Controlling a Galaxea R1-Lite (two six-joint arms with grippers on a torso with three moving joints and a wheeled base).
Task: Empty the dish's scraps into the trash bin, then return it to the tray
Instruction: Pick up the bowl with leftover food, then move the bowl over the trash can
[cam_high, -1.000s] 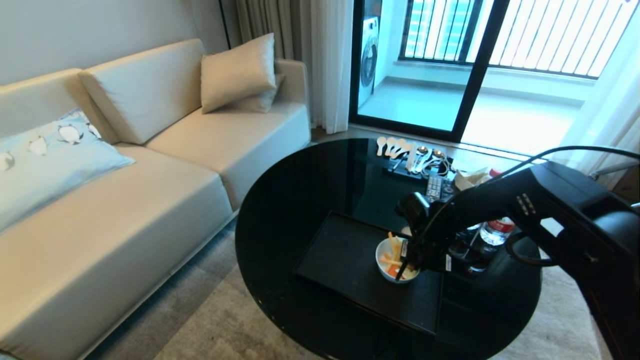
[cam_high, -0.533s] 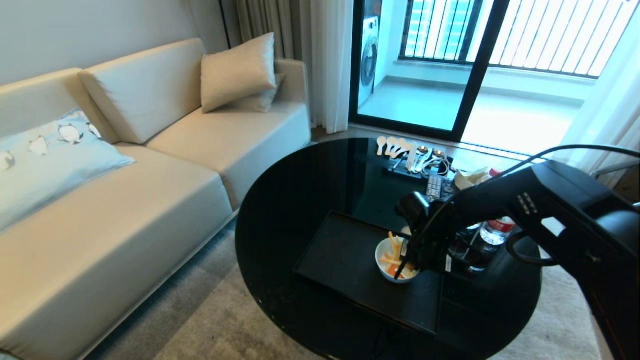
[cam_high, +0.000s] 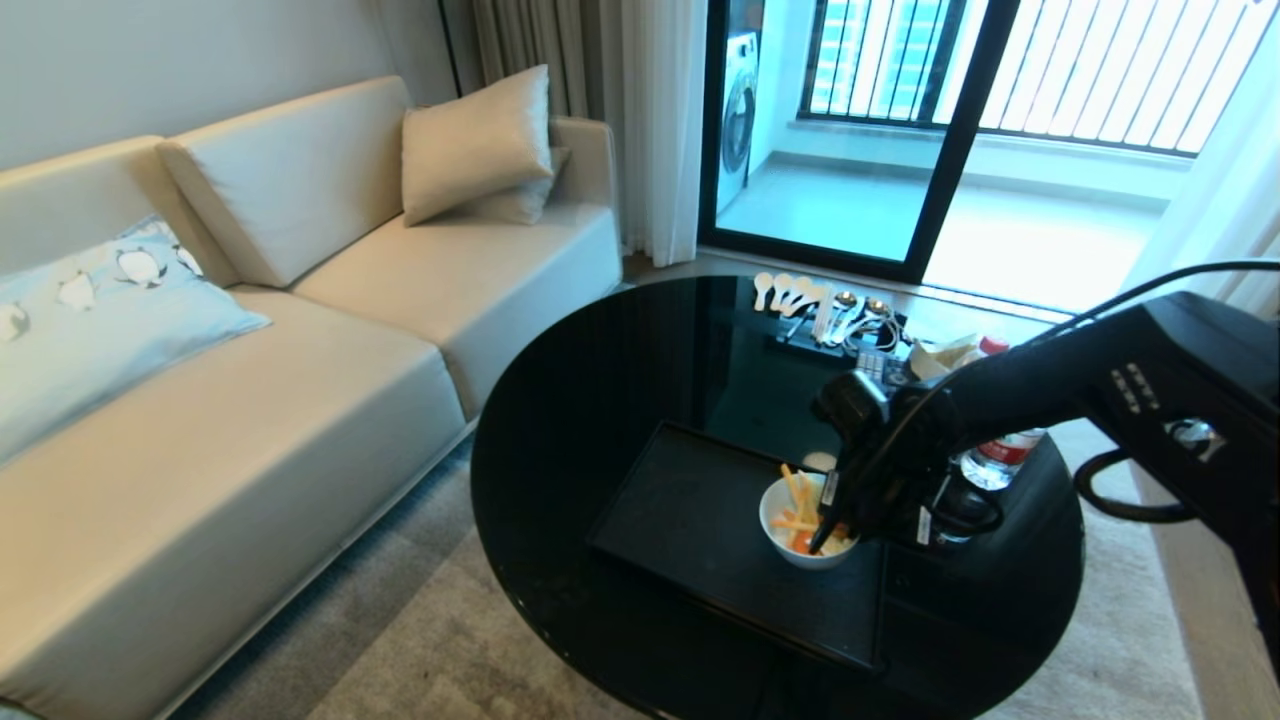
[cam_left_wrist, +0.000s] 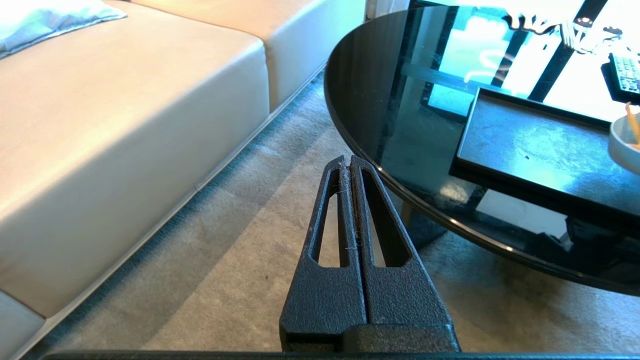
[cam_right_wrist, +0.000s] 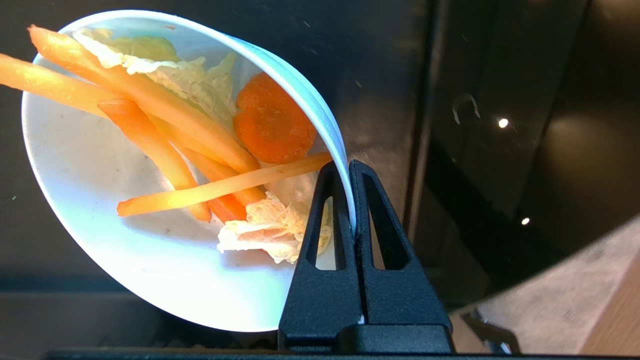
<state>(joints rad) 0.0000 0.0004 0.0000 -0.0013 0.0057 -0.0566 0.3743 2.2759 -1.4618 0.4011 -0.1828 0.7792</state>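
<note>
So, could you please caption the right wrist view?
Right hand shut on the white dish's rim, carrot scraps still inside.

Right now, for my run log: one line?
right gripper: shut on dish rim | scraps inside | above tray | left gripper: shut, idle

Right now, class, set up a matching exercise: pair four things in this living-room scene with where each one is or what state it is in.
Things:
1. small white round bowl
2. flat black rectangular tray
3. left end effector
4. clear plastic water bottle

States:
A. lies on the round black glass table
B. shut, holding nothing, over the carpet
C. rim pinched by the right end effector
D. stands behind the right arm

Pairs: 1-C, 2-A, 3-B, 4-D
</note>
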